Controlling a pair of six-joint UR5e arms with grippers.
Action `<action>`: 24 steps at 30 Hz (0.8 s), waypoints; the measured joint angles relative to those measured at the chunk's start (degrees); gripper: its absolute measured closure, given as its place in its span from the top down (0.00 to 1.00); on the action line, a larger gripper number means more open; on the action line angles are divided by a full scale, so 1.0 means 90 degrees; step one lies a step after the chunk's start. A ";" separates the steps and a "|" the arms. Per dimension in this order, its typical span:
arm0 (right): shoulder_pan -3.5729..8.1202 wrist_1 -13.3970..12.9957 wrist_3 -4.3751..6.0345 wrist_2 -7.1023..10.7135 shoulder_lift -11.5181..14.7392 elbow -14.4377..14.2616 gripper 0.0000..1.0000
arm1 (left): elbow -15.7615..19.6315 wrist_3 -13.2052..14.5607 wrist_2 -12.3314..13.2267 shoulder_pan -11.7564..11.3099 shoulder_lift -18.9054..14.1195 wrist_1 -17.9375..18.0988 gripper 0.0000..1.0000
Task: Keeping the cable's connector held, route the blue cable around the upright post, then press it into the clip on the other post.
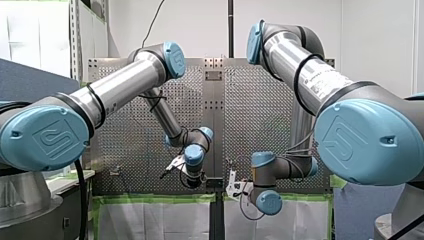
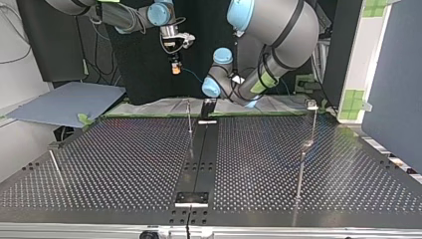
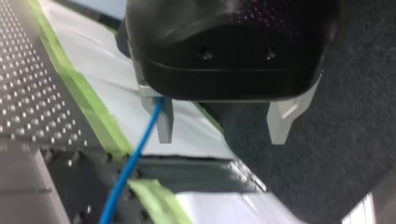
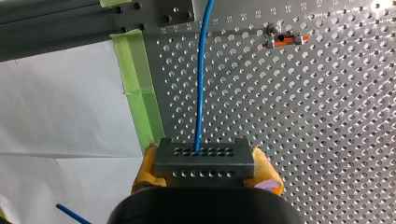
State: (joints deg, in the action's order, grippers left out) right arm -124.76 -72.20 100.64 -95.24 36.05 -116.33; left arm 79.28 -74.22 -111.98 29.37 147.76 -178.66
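In the right wrist view my right gripper (image 4: pixel 204 170) is shut, its yellow pads (image 4: pixel 144 169) clamping a grey connector block (image 4: pixel 204 156). The blue cable (image 4: pixel 201 79) leaves the block and runs straight ahead over the perforated table. My left gripper (image 3: pixel 223 123) stands open, pale fingers (image 3: pixel 281 122) wide apart, and the blue cable (image 3: pixel 128 170) slants past one finger, unpinched. In the top view my right gripper (image 2: pixel 174 67) hangs high behind the table's far edge. My left gripper (image 2: pixel 208 106) is low at that edge. A thin upright post (image 2: pixel 189 117) stands beside it, and a clip-topped post (image 2: pixel 313 115) stands further right.
A small orange-tipped clip (image 4: pixel 285 41) sits on the perforated plate ahead of my right gripper. Green tape (image 4: pixel 142 93) and white sheeting border the table's edge. A leaning rod (image 2: pixel 55 168) stands at the top view's left. A blue-grey board (image 2: pixel 64 102) lies beyond that corner.
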 joint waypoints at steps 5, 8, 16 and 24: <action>0.0006 0.0035 -0.0075 -0.0010 -0.0001 0.0000 0.00 | 0.0002 -0.0185 0.0294 0.0035 0.0009 -0.0017 0.99; 0.0007 0.0054 -0.0115 -0.0021 -0.0003 0.0000 0.00 | 0.0000 -0.0363 0.0494 0.0039 0.0009 -0.0027 0.99; 0.0012 0.0068 -0.0165 -0.0050 -0.0003 0.0002 0.00 | -0.0001 -0.0876 0.1019 0.0036 0.0004 -0.0055 0.99; 0.0036 0.0105 -0.0225 -0.0097 -0.0004 0.0006 0.00 | 0.0001 -0.1417 0.1558 -0.0019 0.0001 -0.0039 0.99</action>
State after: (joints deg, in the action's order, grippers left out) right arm -124.43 -71.26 98.61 -96.11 36.02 -116.28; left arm 79.29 -86.98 -97.96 29.20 147.77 -179.02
